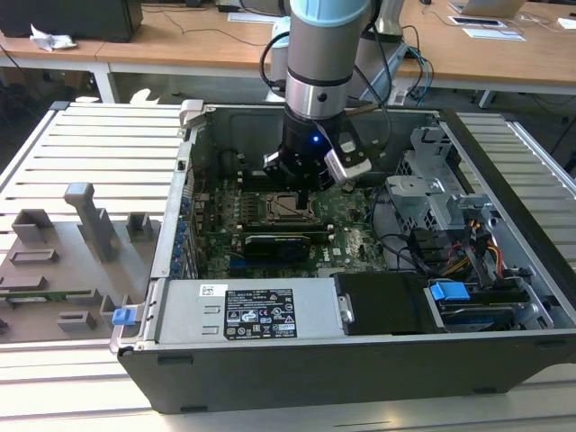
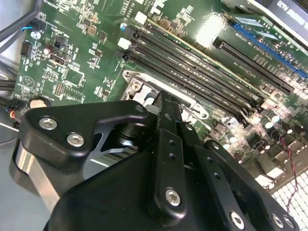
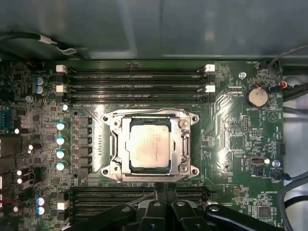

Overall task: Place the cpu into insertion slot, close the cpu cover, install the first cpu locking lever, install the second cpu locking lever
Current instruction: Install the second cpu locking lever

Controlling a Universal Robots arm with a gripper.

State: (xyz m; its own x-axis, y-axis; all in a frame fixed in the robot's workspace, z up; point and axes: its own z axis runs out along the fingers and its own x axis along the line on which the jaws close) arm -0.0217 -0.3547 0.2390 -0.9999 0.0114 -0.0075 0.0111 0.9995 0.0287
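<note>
Left to right in the exterior view: grey plastic fixtures (image 1: 85, 216) sit on the slatted surface (image 1: 99, 135). Just beside them is the open computer case (image 1: 360, 360). A grey power supply (image 1: 247, 310) lies along its near edge, and the drive bays (image 1: 459, 216) sit at the exterior view's right.

The green motherboard (image 1: 346, 220) lies flat inside the case. The arm (image 1: 324, 54) comes down over it, and the tool (image 1: 301, 175) hangs just above the board, at the insertion slot (image 1: 286, 209).

In the first wrist view the cpu (image 3: 148, 147) sits flat in the insertion slot (image 3: 111, 150), silver top up. The cpu cover (image 3: 180, 120) lies down around it, the chip showing through its window. Long black memory slots (image 3: 134, 82) run along both sides of the socket.

The tool's black fingers (image 3: 163, 192) are pressed close together with nothing between them, tips near the socket edge, touching or not I cannot tell. In the second wrist view the tool (image 2: 166, 103) points at the socket corner (image 2: 132, 82).
</note>
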